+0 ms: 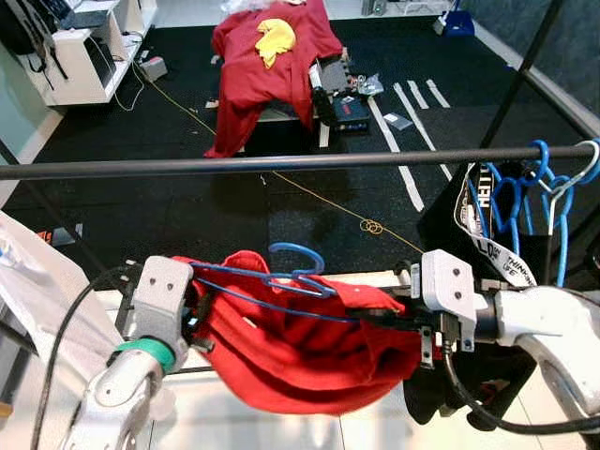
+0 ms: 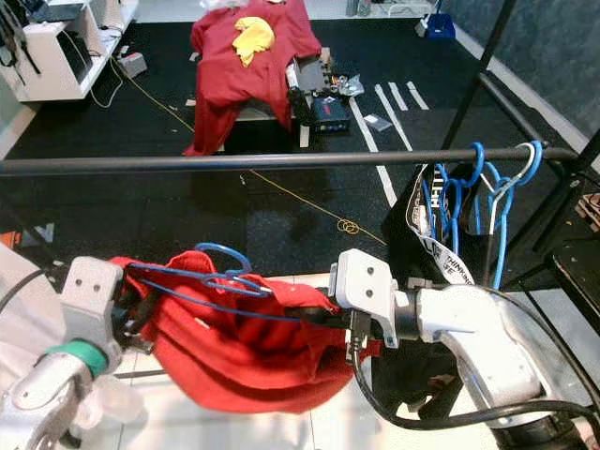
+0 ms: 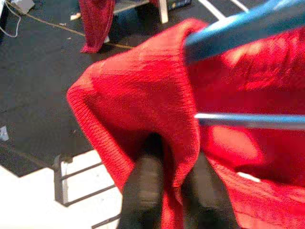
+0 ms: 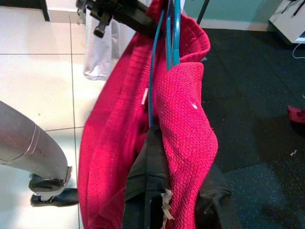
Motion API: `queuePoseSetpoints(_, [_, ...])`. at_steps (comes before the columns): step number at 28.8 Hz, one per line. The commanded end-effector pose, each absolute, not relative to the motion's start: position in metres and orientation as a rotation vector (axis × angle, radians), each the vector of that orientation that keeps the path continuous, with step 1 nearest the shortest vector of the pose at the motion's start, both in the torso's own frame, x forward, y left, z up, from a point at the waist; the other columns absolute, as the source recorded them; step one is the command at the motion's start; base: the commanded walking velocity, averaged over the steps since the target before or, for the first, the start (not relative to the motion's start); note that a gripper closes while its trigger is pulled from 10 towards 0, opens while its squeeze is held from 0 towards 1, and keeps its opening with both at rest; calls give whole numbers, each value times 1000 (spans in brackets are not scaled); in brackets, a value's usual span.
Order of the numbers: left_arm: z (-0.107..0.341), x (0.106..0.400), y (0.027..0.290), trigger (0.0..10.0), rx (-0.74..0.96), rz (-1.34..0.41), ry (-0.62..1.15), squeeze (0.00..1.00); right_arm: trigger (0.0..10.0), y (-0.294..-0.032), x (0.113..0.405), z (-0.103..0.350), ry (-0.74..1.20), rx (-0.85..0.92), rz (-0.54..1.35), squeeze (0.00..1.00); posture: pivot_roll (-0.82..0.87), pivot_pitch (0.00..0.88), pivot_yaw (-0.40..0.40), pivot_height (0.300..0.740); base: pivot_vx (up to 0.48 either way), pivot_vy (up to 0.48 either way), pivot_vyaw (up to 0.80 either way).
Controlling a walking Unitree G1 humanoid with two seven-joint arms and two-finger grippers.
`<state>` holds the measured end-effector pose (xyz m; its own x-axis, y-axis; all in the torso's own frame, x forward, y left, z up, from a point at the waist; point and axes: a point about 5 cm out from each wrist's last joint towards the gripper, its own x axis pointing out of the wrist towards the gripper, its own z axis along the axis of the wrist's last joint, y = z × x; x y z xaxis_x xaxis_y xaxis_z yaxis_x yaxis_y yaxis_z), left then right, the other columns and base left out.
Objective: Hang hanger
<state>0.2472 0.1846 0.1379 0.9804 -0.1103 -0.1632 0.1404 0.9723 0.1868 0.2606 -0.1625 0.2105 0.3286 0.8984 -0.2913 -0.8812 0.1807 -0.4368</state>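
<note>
Red knit sweater (image 1: 300, 352) on a blue hanger (image 1: 281, 281), held up between both claws, just below and on the robot's side of the black rail (image 1: 281, 164).

Left eye view: the hanger's long axis runs pretty much parallel to the rail, hook (image 1: 298, 255) sticking up and toward it but not over it yet. The left claw (image 1: 199, 314) has one shoulder end, the right claw (image 1: 398, 314) has the other, so neither arm is really nearer; the hook sits about midway between them. Imo the coming move is the left claw pulling the sweater's shoulder out to the left, hook staying below the rail. Other blue hangers (image 1: 525, 202) and a dark garment (image 1: 483, 225) already hang further along the rail on the right side, so there's free rail straight ahead.

Right eye view: same thing, nothing new.

Left wrist view: what the head cam can't show, the left claw's fingers (image 3: 143, 186) pinched narrow on a fold of the sweater, hanger wire running just past them.

Right wrist view: the right claw's fingers (image 4: 150, 191) clamped narrow on sweater + hanger wire together, sweater drooping below.
</note>
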Motion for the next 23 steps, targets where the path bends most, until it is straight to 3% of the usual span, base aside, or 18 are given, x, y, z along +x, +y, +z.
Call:
queuePoseSetpoints(1, [133, 244, 192, 0, 259, -104, 174, 0, 10000, -163, 258, 218, -71, -589, 1270, 0, -89, 107, 86, 740, 0, 0, 0])
queuePoseSetpoints(12, [142, 241, 224, 0, 398, 150, 152, 0, 10000, -176, 254, 216, 3, -631, 1276, 0, -85, 111, 82, 740, 0, 0, 0])
queuePoseSetpoints(17, [148, 243, 232, 0, 377, 273, 104, 0, 10000, -180, 247, 201, 98, -677, 1331, 0, -90, 110, 81, 740, 0, 0, 0])
queuePoseSetpoints(23, [149, 250, 217, 0, 311, 169, 97, 0, 10000, -168, 240, 195, 92, -694, 1403, 0, -87, 104, 79, 740, 0, 0, 0])
